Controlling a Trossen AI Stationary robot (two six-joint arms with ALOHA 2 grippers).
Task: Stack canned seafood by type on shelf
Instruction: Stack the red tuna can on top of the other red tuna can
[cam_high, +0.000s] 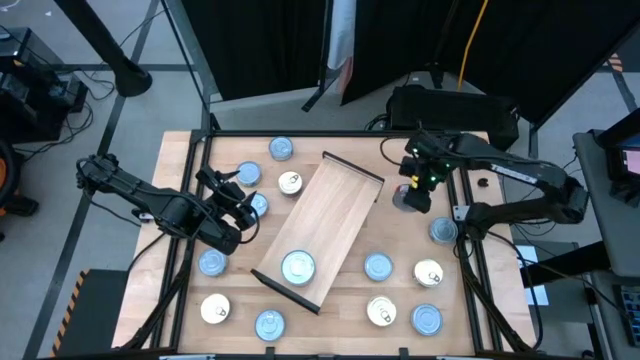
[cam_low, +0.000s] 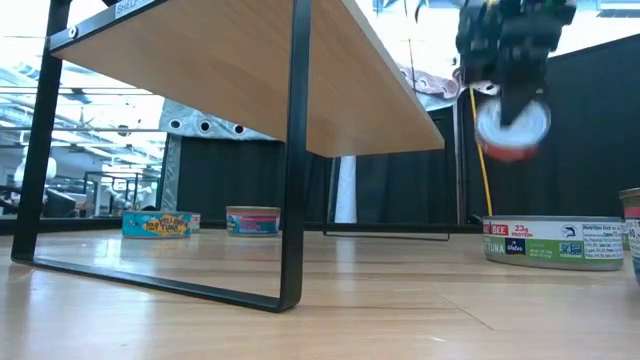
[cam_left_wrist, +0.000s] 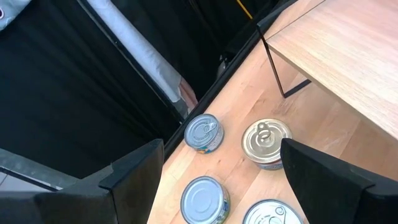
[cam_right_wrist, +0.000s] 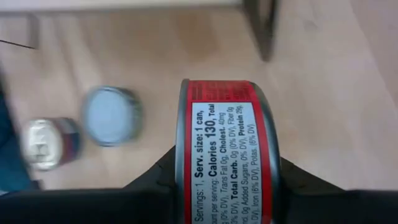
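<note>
Red-labelled tin (cam_right_wrist: 225, 152) on edge — flat faces sideways — clamped in right gripper (cam_high: 413, 192), above the tabletop.

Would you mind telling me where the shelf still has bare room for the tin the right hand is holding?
The shelf carries one blue-topped tin near its close rail; the board from there to the far rail is bare. The right hand grips a red-labelled tin beside that far end. The table left of the shelf is crowded.

Red-labelled tin (cam_right_wrist: 225, 155) aloft on edge; blue-topped tin (cam_high: 298, 267) flat on shelf (cam_high: 335, 205).
</note>
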